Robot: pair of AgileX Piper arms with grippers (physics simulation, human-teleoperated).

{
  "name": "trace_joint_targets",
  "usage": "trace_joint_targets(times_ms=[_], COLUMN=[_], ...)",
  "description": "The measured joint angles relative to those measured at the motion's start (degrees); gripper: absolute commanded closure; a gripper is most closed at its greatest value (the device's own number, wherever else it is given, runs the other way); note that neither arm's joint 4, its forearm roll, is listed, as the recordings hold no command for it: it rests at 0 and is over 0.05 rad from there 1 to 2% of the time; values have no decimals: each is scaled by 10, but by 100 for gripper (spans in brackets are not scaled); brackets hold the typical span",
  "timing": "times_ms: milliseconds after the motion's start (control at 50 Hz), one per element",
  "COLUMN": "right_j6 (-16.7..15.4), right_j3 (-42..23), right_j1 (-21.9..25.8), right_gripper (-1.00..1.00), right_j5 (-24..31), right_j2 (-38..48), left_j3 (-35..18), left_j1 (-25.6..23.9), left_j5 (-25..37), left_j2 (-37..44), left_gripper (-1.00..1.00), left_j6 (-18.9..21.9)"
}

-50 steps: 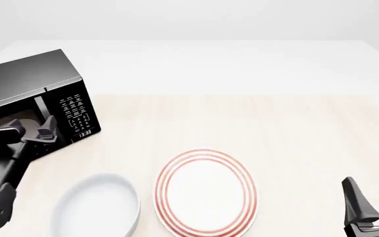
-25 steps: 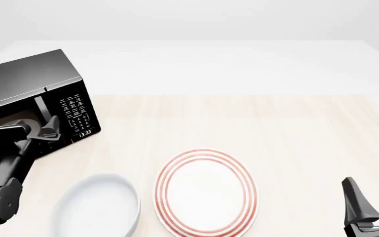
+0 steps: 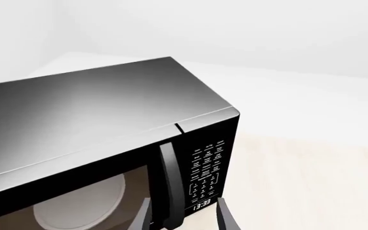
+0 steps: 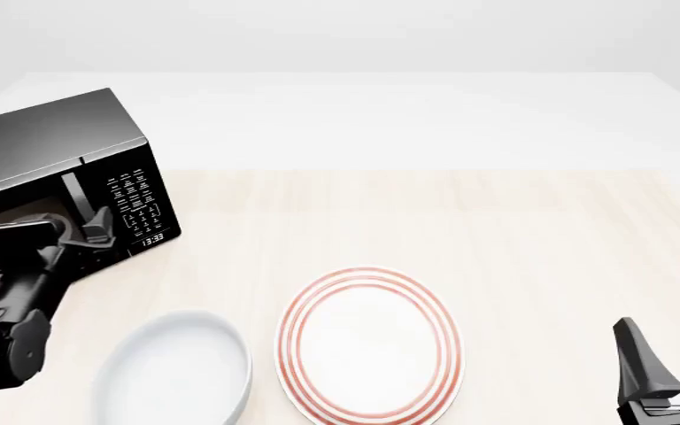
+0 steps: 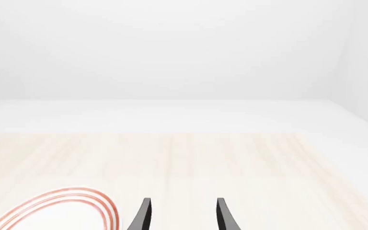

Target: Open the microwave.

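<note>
The microwave (image 4: 50, 142) is a glossy black box at the far left of the table, turned at an angle, with its door shut. Its vertical bar handle (image 4: 73, 197) stands between the dark window and the keypad (image 4: 137, 202). My left gripper (image 4: 61, 232) is open at the door's lower part. In the left wrist view the handle (image 3: 170, 184) runs down between my two fingertips (image 3: 225, 219), which straddle its lower end without closing on it. The clock (image 3: 201, 205) reads 13:33. My right gripper (image 4: 675, 351) is open and empty at the near right; it also shows in the right wrist view (image 5: 182, 216).
A white plate with red rings (image 4: 367, 345) lies at the near middle of the table, and its rim shows in the right wrist view (image 5: 56, 207). A white bowl (image 4: 174, 376) sits to its left, near my left arm. The light wooden tabletop (image 4: 529, 230) stretches to the right.
My left gripper has moved a little forward and to the right, closer around the microwave's handle. The right arm has not moved.
</note>
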Motion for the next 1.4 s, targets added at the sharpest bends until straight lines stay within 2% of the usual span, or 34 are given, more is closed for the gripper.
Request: trace_joint_targets(times_ms=[1400], right_j6=[0], right_j3=[0], right_j1=[0], right_gripper=[-100], right_j5=[0], right_j2=[0], left_j3=[-53], left_j1=[0], left_j5=[-37], left_j2=[129], left_gripper=[-100], left_j6=[2])
